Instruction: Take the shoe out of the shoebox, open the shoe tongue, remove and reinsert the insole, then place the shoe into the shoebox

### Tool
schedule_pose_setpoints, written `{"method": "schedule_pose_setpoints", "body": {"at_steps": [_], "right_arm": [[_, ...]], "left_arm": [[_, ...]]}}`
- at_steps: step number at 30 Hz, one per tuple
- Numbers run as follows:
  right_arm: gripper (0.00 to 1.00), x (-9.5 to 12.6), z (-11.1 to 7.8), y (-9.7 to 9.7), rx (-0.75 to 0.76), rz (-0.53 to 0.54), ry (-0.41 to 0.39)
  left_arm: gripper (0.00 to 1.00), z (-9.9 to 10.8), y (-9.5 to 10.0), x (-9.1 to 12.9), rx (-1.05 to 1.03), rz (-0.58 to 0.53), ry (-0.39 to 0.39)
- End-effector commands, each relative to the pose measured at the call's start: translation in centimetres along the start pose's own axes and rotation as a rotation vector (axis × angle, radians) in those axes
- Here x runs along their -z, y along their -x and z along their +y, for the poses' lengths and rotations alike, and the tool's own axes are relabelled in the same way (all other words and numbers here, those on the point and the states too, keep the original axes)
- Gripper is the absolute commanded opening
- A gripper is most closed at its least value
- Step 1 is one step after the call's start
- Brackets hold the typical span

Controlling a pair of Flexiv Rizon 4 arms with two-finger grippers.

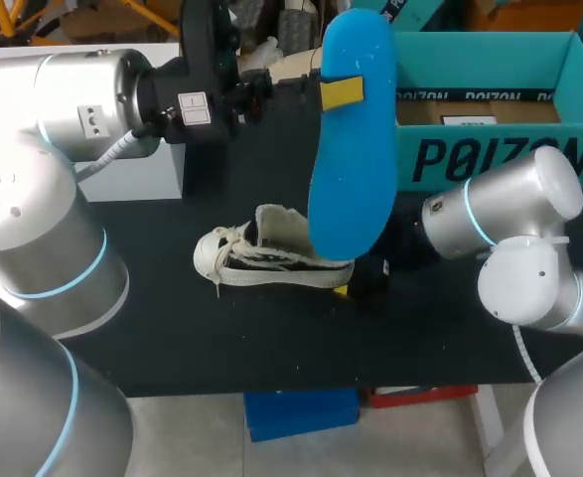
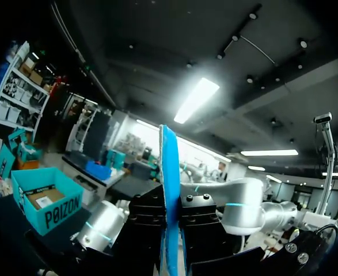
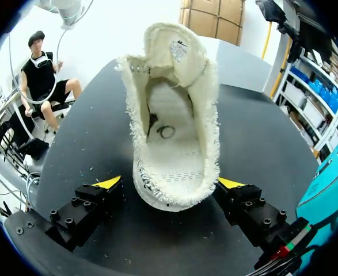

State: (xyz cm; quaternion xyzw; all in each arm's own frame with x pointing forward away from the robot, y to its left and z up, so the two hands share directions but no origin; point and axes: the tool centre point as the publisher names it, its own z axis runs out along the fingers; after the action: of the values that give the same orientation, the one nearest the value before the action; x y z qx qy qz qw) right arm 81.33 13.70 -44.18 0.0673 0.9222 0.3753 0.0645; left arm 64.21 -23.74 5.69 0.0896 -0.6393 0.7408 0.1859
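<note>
A blue insole (image 1: 354, 149) hangs upright above the table, and my left gripper (image 1: 341, 91) is shut on its upper part. In the left wrist view the insole (image 2: 169, 190) shows edge-on, clamped between the black fingers (image 2: 200, 227). Below it, a white canvas shoe (image 1: 271, 256) lies on the black table (image 1: 271, 348) with its toe to the left. Its tongue is pulled up and the inside (image 3: 171, 132) is bare. My right gripper (image 3: 170, 183) stands open, with the shoe's heel between its yellow fingertips (image 3: 108, 183).
The teal shoebox (image 1: 490, 119) stands open at the back right of the table, just behind my right arm (image 1: 490, 214). It also shows in the left wrist view as the shoebox (image 2: 45, 204) far below. Bare table lies in front of the shoe.
</note>
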Motion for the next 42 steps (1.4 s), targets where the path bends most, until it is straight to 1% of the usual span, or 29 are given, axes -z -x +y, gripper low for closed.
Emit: {"method": "schedule_pose_setpoints", "body": {"at_steps": [1,16,19,22,25,28,30,32,33,39,42], "right_arm": [[1.00,-0.3,-0.7,0.3,0.002,0.021,0.184],[1.00,-0.3,-1.1,1.0,-0.007,0.035,0.205],[1.00,-0.1,-1.2,1.2,-0.006,0.040,0.205],[1.00,0.6,-1.0,1.4,-0.010,0.051,0.184],[1.00,1.4,-0.4,1.4,-0.026,0.062,0.122],[1.00,2.2,-0.1,1.6,-0.044,0.077,0.033],[1.00,2.6,0.5,1.7,-0.047,0.071,-0.014],[1.00,3.1,1.0,2.0,-0.042,0.060,-0.081],[1.00,3.3,1.4,2.1,-0.034,0.063,-0.125],[1.00,3.5,3.5,3.0,0.010,0.057,-0.280],[1.00,3.2,5.0,3.1,0.043,0.054,-0.366]], "left_arm": [[0.00,0.1,-0.1,0.0,0.001,-0.003,0.003],[0.00,0.1,-0.1,0.0,0.001,-0.003,0.003],[0.00,0.1,-0.1,0.0,0.001,-0.003,0.003],[0.00,0.1,-0.1,0.0,0.001,-0.003,0.003],[0.00,0.1,-0.1,0.0,0.001,-0.003,0.003],[0.00,0.1,-0.1,0.0,0.001,-0.003,0.003],[0.00,0.1,-0.1,0.0,0.001,-0.003,0.003],[0.00,0.1,-0.1,0.0,0.001,-0.003,0.003],[0.00,0.1,-0.1,0.0,0.001,-0.003,0.003],[0.00,0.1,-0.1,0.0,0.001,-0.003,0.003],[0.00,0.1,-0.1,0.0,0.001,-0.003,0.003]]}}
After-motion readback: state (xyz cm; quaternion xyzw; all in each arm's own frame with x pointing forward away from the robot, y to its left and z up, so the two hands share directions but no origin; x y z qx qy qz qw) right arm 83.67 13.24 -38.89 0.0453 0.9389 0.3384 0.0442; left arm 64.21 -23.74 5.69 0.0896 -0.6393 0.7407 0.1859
